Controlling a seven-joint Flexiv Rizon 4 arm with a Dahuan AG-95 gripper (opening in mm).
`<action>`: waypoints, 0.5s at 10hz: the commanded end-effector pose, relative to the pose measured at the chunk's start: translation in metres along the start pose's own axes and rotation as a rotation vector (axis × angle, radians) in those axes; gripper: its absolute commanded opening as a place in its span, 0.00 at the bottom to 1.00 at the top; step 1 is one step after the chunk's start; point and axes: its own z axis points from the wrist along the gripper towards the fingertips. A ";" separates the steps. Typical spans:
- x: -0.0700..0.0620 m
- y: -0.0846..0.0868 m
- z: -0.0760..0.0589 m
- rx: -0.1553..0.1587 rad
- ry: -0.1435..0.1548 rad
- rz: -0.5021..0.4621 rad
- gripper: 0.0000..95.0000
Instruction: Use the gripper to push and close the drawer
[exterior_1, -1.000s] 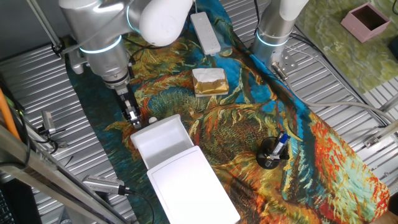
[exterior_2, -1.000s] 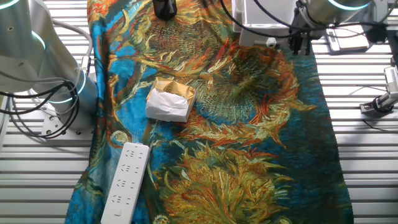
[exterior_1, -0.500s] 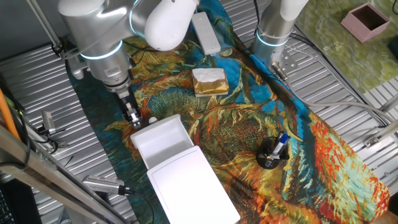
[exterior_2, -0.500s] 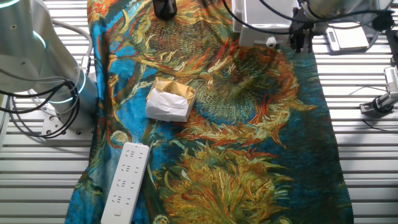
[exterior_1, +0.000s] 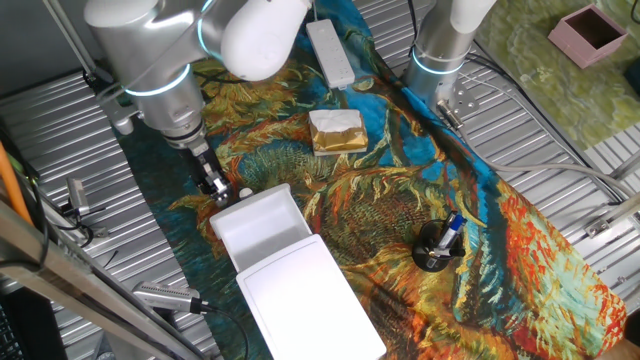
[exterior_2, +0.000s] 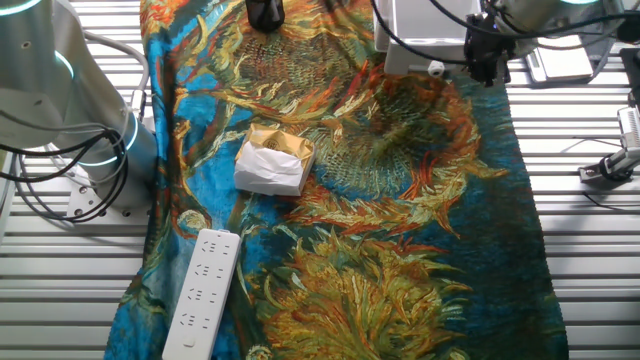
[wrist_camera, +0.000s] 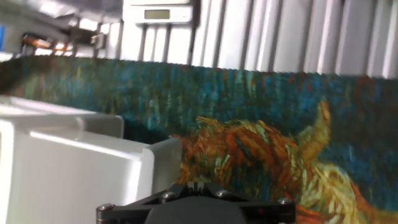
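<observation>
Gripper (exterior_1: 213, 186) stood just beside drawer (exterior_1: 257, 225) front, off knob (exterior_1: 245, 193) corner, holding nothing; finger gap you couldn't tell. Drawer half out; its slide axis ran away toward box (exterior_1: 310, 300).

Drawer (exterior_1: 258, 228): shallow white plastic tray, pulled out of a flat white rectangular box (exterior_1: 312, 300), interior bare. Small round white knob (exterior_1: 245, 193) on its front face. Box and tray lie flat on the bench, on the patterned cloth, long axis running diagonally. In the other fixed view the drawer front (exterior_2: 425, 52) sits at the top edge, knob (exterior_2: 436, 68) facing down-frame. Hand view shows the drawer's white front wall (wrist_camera: 81, 177) close, at left.
</observation>
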 end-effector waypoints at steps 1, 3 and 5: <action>0.001 0.001 -0.001 0.000 -0.004 -0.007 0.00; 0.000 0.001 -0.001 -0.007 -0.007 0.005 0.00; -0.005 0.006 0.005 -0.047 -0.015 0.022 0.20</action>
